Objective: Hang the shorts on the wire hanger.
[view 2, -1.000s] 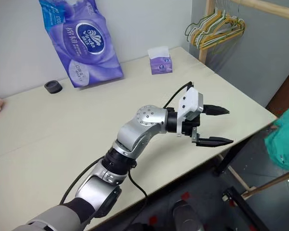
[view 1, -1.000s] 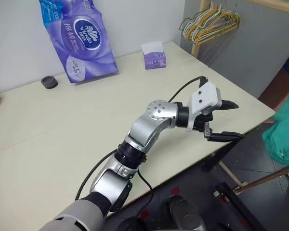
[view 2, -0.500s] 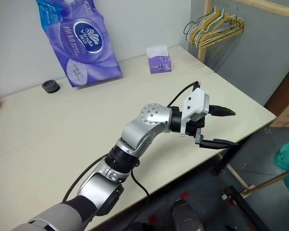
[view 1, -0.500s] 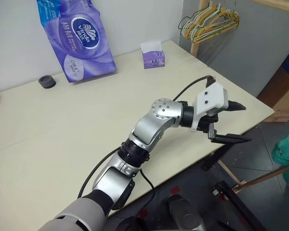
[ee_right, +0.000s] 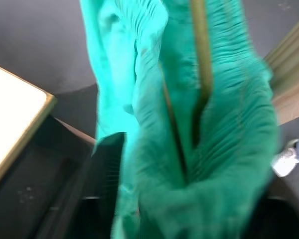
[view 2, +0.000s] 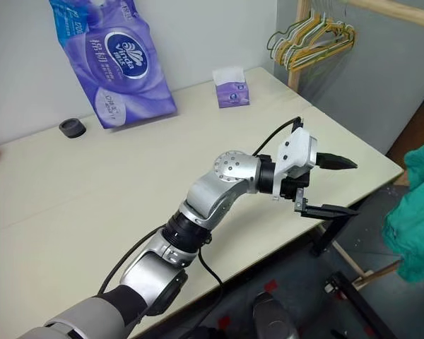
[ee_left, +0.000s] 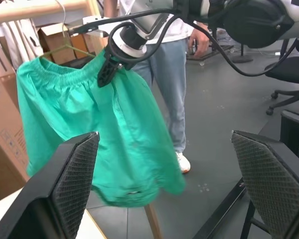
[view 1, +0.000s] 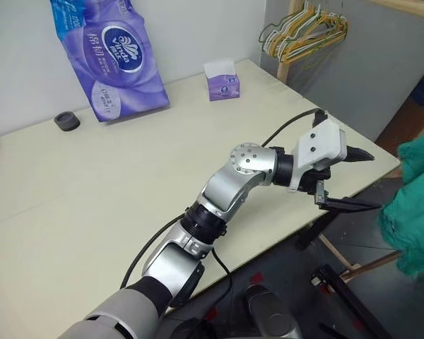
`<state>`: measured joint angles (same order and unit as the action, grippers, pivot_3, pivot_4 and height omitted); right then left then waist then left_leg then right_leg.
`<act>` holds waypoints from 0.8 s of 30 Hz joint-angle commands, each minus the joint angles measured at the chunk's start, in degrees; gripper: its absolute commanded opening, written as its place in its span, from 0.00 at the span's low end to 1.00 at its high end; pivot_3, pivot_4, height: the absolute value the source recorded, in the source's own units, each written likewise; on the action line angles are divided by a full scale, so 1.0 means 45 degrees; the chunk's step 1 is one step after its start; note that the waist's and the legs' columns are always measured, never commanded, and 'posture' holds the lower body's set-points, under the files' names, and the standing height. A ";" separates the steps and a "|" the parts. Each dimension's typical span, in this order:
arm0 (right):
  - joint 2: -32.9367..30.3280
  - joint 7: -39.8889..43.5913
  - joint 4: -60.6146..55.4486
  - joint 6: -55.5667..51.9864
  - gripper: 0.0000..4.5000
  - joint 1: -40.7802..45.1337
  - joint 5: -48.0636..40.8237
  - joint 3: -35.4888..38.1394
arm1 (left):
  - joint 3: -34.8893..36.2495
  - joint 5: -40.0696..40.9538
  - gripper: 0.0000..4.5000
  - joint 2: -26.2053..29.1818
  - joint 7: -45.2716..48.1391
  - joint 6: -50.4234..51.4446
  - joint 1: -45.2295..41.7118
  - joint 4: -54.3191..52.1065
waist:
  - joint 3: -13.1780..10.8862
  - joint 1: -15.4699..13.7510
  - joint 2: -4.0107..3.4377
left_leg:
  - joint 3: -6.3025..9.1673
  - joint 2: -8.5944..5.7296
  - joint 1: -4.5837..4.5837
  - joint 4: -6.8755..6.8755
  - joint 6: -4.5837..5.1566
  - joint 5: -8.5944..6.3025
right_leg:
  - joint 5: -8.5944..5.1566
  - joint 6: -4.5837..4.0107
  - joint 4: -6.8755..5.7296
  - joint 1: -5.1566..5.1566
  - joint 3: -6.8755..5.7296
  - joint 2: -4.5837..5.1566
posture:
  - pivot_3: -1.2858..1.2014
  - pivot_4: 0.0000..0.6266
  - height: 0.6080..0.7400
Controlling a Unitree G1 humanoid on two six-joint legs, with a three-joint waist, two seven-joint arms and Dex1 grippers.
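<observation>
**Shorts** [ee_left: 104,129]: teal-green woven fabric, wide and loose, with a gathered, ribbed elastic waistband. They hang off the table, at the right edge of the head view, beyond the table's near right corner. In the left wrist view they are draped full-width from the wire hanger, legs down.

**Wire hanger** [ee_left: 65,37]: a single thin, dull olive-grey wire with sloped shoulders. Its hook is over a round pale wooden rail [ee_left: 35,10], and the waistband is bunched along its shoulders.

**Right gripper** [ee_left: 108,69]: two black fingers on a silver arm trailing black cables. It sits at the waistband, near one end of the hanger. Its own wrist view shows the fingers standing well apart with bunched fabric between them. I cannot tell whether either pad presses the cloth.

**Left gripper** [view 1: 373,181]: white angular housing with two black tapered fingers. It is right of centre in the head view, over the table's right edge, pointing towards the shorts. The jaws are spread wide with nothing in them. The pads [ee_left: 74,184] have a fine mesh texture.

**Table** [view 1: 92,183]: flat, matt cream top on dark legs.

**Tissue pack** [view 1: 116,56]: glossy purple plastic, upper left, leaning on the wall.

**Tissue box** [view 1: 221,85]: small purple cube showing a white sheet, upper centre.

**Black disc** [view 1: 66,121]: small and round, at the left.

**Bunched hangers** [view 1: 304,35]: yellow and green wire on a wooden post, upper right.

**Person** [ee_left: 164,74]: stands behind the shorts in blue jeans, a white top and a white shoe.
</observation>
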<state>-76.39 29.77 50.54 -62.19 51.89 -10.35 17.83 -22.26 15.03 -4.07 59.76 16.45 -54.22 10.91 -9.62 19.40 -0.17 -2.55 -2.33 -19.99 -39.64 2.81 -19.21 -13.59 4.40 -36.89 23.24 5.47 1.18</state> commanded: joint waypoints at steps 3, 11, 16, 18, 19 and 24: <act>-0.0118 -0.0437 -0.3658 -0.1971 0.99 -0.0854 -0.0683 0.1871 | -0.0020 -0.0050 1.00 -0.0192 0.0134 -0.0479 -0.0308 0.0007 | 0.0004 0.0113 -0.0007 | -0.0002 0.0000 0.0000 0.0000 0.0001 -0.0001 | 0.0001 0.0004 -0.0001 0.0001 0.0003 0.0000 | 0.36 0.21 1.00; 0.0625 -0.1102 -0.9796 -0.2099 0.99 -0.3346 -0.0466 0.3065 | 0.0034 -0.0180 1.00 -0.0256 0.0215 -0.0756 -0.0323 0.0240 | 0.0008 0.0423 -0.0010 | -0.0004 0.0002 -0.0005 -0.0005 0.0002 -0.0003 | 0.0013 0.0032 -0.0002 0.0005 0.0009 0.0000 | 0.35 0.19 1.00; 0.1718 -0.1040 -1.3491 0.0022 0.99 -0.4169 -0.0699 0.3030 | 0.0238 -0.0626 1.00 0.0016 -0.0331 -0.1082 -0.0082 0.0438 | 0.0024 0.0576 -0.0021 | -0.0014 0.0001 -0.0004 -0.0003 0.0007 -0.0006 | 0.0013 0.0040 -0.0001 0.0010 0.0017 0.0003 | 0.35 0.16 1.00; 0.2603 -0.0685 -1.4891 0.0211 0.99 -0.4508 -0.1312 0.3180 | 0.0454 -0.0879 1.00 0.0199 -0.0834 -0.1274 0.0044 0.0667 | 0.0033 0.0659 0.0000 | -0.0009 0.0014 -0.0004 -0.0007 0.0004 -0.0008 | 0.0016 0.0043 0.0000 0.0009 0.0021 0.0009 | 0.35 0.15 1.00; 0.3013 -0.0604 -1.5520 0.0099 0.99 -0.4754 -0.1542 0.3245 | 0.0556 -0.0963 1.00 0.0340 -0.1032 -0.1324 0.0141 0.0768 | 0.0035 0.0656 0.0001 | -0.0006 0.0014 -0.0004 -0.0009 0.0003 -0.0008 | 0.0018 0.0047 0.0000 0.0009 0.0019 0.0008 | 0.35 0.15 1.00; 0.5824 -0.0946 -1.8710 0.0071 0.99 -0.6671 -0.2355 0.2815 | 0.1254 -0.1536 1.00 0.1441 -0.2370 -0.1385 0.1033 0.0904 | 0.0121 0.0579 -0.0023 | 0.0025 0.0014 -0.0027 -0.0031 0.0002 -0.0008 | 0.0022 0.0052 -0.0012 0.0016 -0.0006 0.0023 | 0.37 0.13 1.00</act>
<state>-51.91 26.87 -28.01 -63.29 23.50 -20.34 30.65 -19.11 8.90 1.40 51.60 10.72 -50.42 16.24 -9.07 22.01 -0.28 -2.42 -2.27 -20.16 -39.81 2.81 -19.24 -13.48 4.63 -36.94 23.33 5.43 1.30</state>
